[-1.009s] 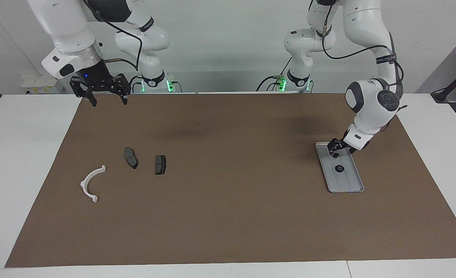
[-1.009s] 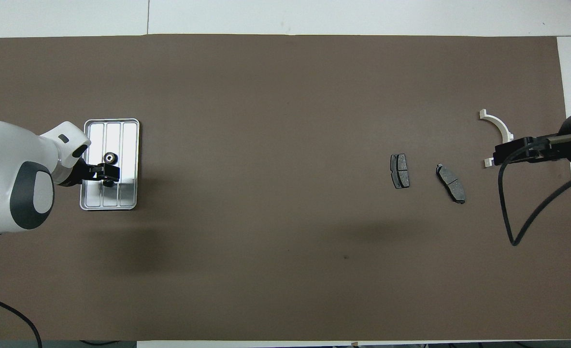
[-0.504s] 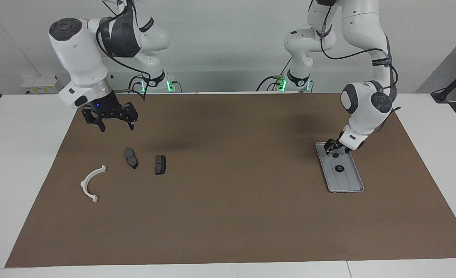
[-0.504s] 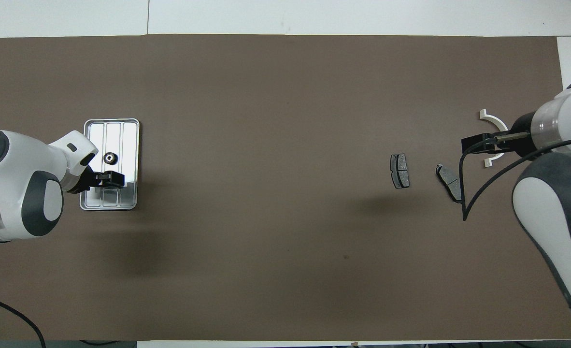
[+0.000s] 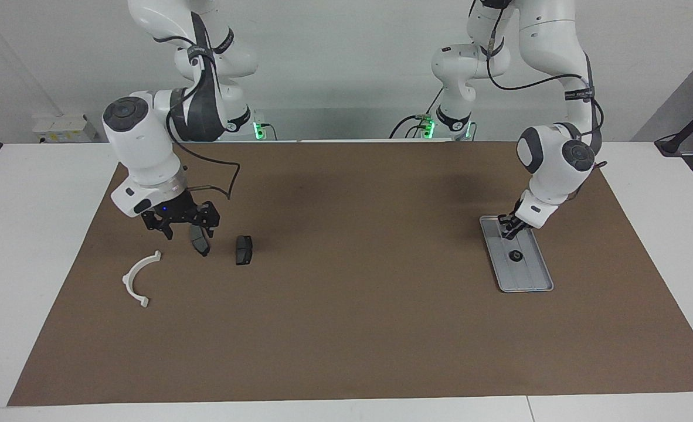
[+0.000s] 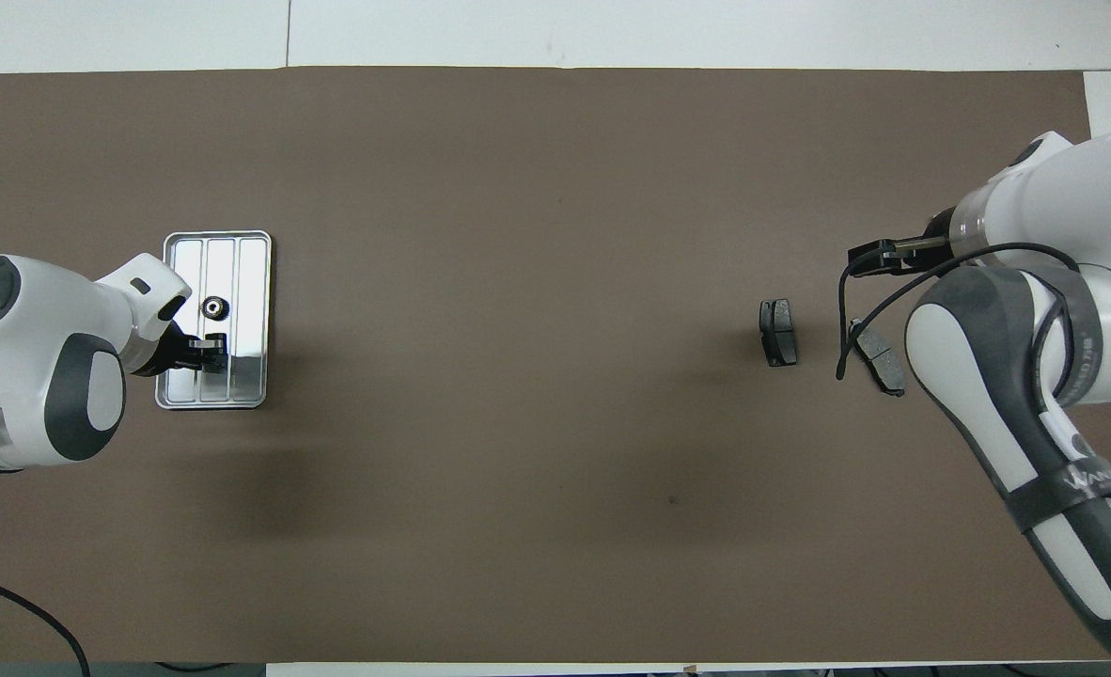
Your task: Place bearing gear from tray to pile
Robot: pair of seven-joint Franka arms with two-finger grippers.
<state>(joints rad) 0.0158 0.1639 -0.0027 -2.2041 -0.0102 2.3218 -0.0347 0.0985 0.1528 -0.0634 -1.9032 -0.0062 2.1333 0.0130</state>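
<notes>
Bearing gear [image 5: 515, 256] on tray [image 5: 531, 281], just beside closed left gripper [image 5: 509, 231], nothing visibly held, right gripper [image 5: 183, 230] wide.

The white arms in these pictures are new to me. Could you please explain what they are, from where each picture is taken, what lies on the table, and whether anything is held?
These are two robot arms, each ending in a two-finger tool. One picture looks at them from across the table. The other looks steeply down from above their own end.

On the brown mat, toward the left arm's end, lies a silver tray with a small dark gear in it. Toward the right arm's end lie a white curved bracket, a brake pad and a second brake pad.

The left tool is down in the tray, shut. Whether it grips anything is hidden. The right tool hangs open and holds nothing, by the second brake pad.
</notes>
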